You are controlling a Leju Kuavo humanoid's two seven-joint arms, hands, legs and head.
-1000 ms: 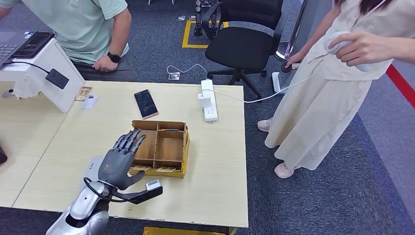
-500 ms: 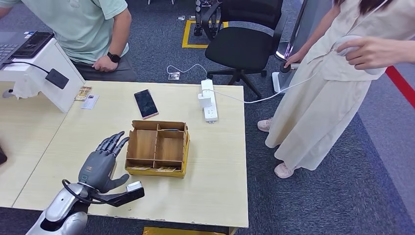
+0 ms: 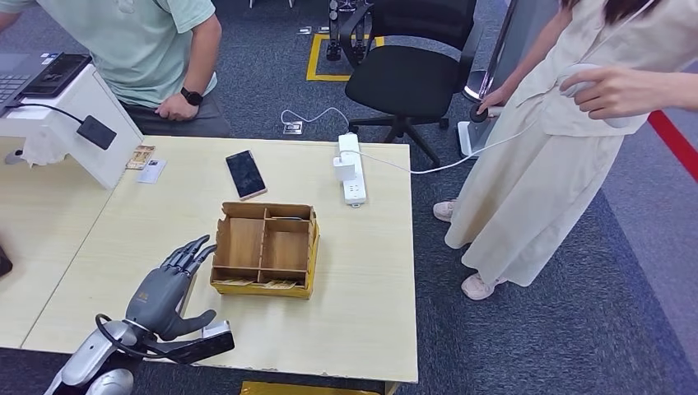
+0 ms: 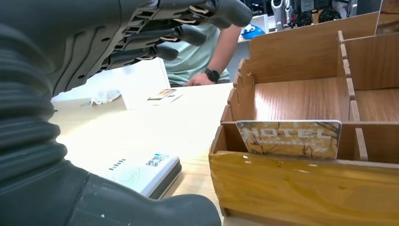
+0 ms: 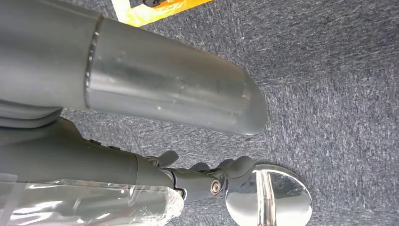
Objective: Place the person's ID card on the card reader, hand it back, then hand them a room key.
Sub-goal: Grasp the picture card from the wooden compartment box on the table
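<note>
My left hand [image 3: 165, 288] hovers open over the near left part of the table, fingers spread toward the wooden box [image 3: 265, 248], holding nothing. A white card reader [image 4: 141, 172] lies flat on the table beneath the hand [image 4: 94, 56]. A hotel key card [image 4: 289, 138] stands in the box's front slot [image 4: 301, 188]. A small white card [image 3: 151, 170] and a patterned card [image 3: 140, 156] lie at the far left of the table, in front of the seated person [image 3: 148, 49]. My right hand [image 5: 207, 176] hangs over the carpet, fingers loosely bent, with nothing in it.
A phone [image 3: 245, 174] and a white power strip [image 3: 351, 169] lie on the table's far side. A white stand [image 3: 74, 115] with a laptop sits at the far left. A standing person [image 3: 560, 123] is to the right of the table, with an office chair [image 3: 407, 74] behind it.
My left hand has drawn back from above the box's front left corner toward the near left of the table. The standing person's hand shifted slightly.
</note>
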